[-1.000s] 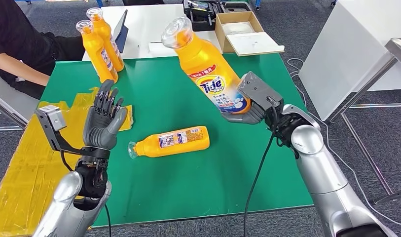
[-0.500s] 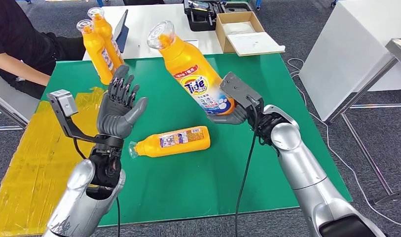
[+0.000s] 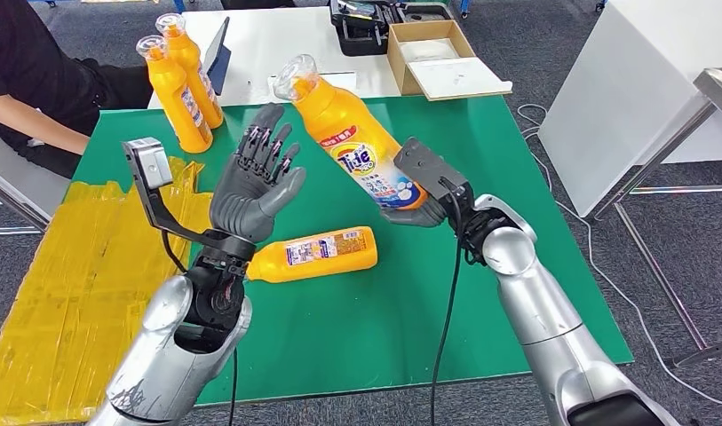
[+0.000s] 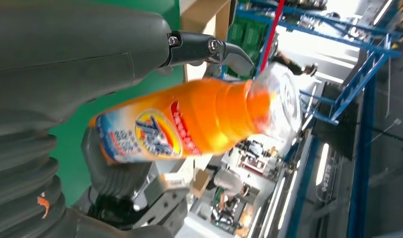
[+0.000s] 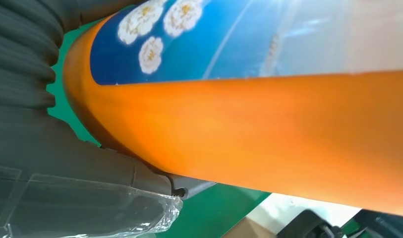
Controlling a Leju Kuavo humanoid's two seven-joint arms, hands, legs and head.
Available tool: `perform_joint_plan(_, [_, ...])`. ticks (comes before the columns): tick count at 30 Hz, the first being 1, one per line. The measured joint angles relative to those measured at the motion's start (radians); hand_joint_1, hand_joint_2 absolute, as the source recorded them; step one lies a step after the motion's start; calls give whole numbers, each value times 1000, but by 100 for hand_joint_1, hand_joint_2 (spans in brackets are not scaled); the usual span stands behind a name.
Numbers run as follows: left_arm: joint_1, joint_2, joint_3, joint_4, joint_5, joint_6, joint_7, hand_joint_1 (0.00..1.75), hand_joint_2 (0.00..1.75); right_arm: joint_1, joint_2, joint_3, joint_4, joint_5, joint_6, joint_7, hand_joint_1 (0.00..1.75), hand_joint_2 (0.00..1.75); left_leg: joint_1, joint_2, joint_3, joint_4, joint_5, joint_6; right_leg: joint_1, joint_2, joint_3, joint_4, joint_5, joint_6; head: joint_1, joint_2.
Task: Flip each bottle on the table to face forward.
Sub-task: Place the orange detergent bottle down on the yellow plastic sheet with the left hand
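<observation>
I have the green table [image 3: 357, 328] under both arms, with yellow taped sheeting along its left edge. The right hand [image 3: 421, 191] grips the held bottle [image 3: 357, 146] around its base, above the middle of the table toward the far edge. Its long axis tilts up and away to the left, so the clear cap points at the far left corner and the Tide label faces me. The left hand [image 3: 255, 182] is raised just beside it on the left, palm turned toward the bottle, fingers spread wide and holding nothing. In the left wrist view the bottle's neck and shoulder sit close in front of that palm without touching it. I judge the coming move turns on this: the left hand is nearer the neck end, so it could take the upper body while the right keeps the base.

The lying bottle [image 3: 313, 251] rests on its side near the table's centre, cap end toward the left edge behind my left wrist, with its small-print back label upward; it is not yet flipped. 2 standing bottles [image 3: 181, 80] are upright at the far left corner, touching each other.

The held bottle is glossy orange plastic with a blue flowered band by the base.
</observation>
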Motion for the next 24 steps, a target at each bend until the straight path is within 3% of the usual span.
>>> perform_joint_plan(11, [10,-3,8,0,-29,5,-11,0,175,32,6,-52,-69,17,-1,28,175,175,0,0,0,0,0,0,0,0,0,0,0,0,0,0])
perform_joint_plan(24, [68,0,88,49,-86,85,-61,0,175,96,-4,-38,-209,3,-33,42,175,175,0,0,-1,0,0,0,0,0,-1,0,0,0,0,0])
